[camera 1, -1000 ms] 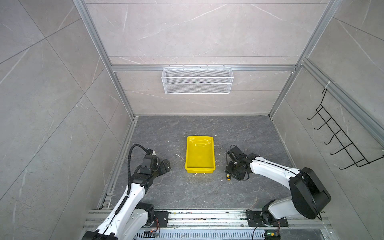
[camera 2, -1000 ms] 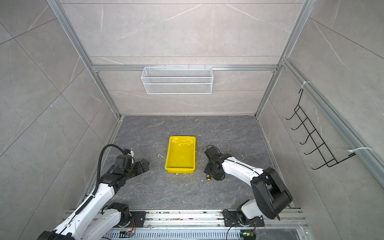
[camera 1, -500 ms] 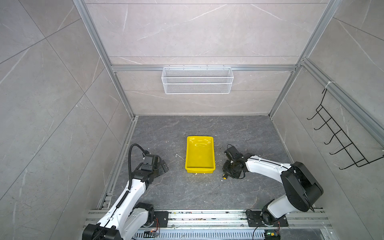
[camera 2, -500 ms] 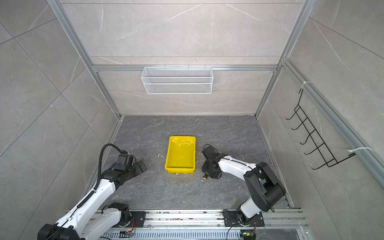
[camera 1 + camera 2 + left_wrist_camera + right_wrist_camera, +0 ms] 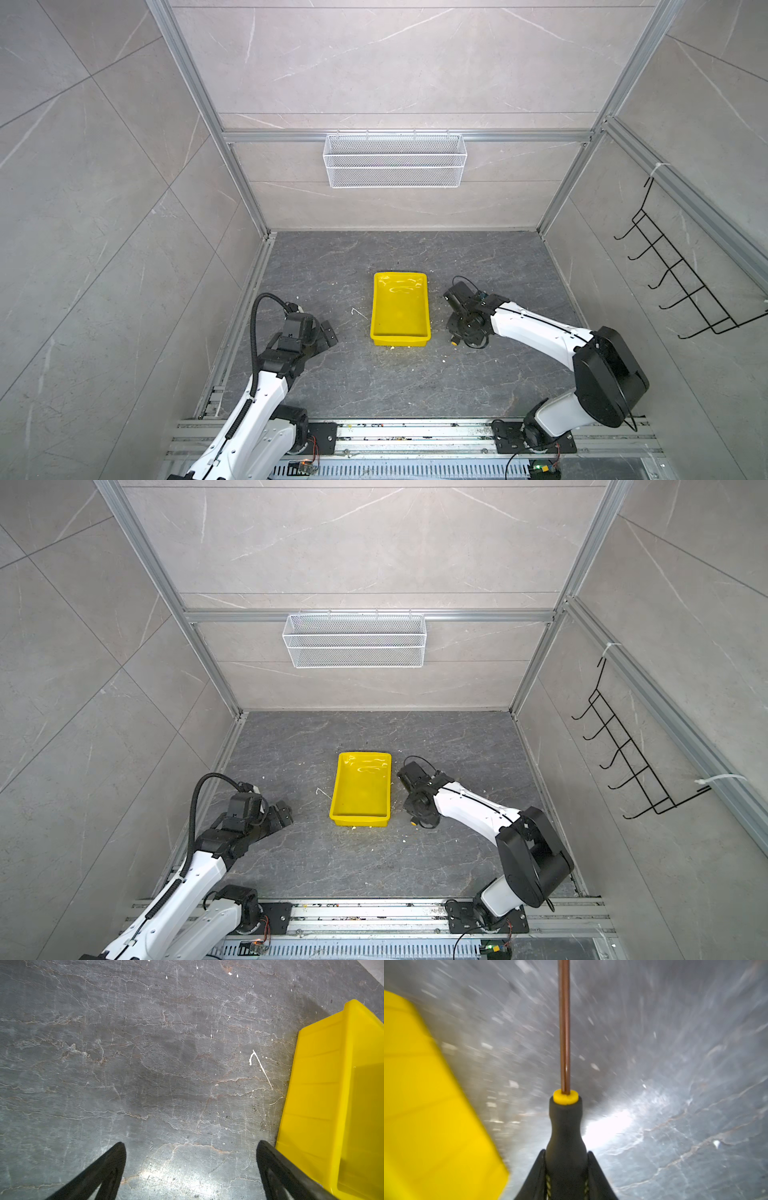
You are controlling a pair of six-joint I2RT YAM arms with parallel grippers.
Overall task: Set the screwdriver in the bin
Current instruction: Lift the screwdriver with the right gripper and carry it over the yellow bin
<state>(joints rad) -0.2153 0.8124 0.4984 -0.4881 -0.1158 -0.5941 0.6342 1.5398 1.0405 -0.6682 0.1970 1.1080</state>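
The yellow bin (image 5: 375, 307) (image 5: 336, 789) sits on the dark stone floor in the middle of both top views, with nothing in it. Just to its right, my right gripper (image 5: 459, 332) (image 5: 566, 1152) is low over the floor, shut on the black handle of the screwdriver (image 5: 565, 1126). The thin shaft runs straight out ahead of the jaws. From above, only the screwdriver's orange-yellow end cap (image 5: 455, 343) (image 5: 413, 823) shows. In the right wrist view the bin (image 5: 425, 1105) lies close beside the tool. My left gripper (image 5: 328, 332) (image 5: 191, 1144) is open and empty, left of the bin (image 5: 311, 1084).
A white wire mesh basket (image 5: 395, 162) hangs on the back wall. A black hook rack (image 5: 681, 282) is on the right wall. White flecks and a thin white scrap (image 5: 358, 311) lie on the floor near the bin. An aluminium rail (image 5: 395, 436) runs along the front.
My right jaws have closed on the screwdriver handle and the right wrist has shifted slightly. The right wrist view is motion-blurred. The left arm has barely moved.
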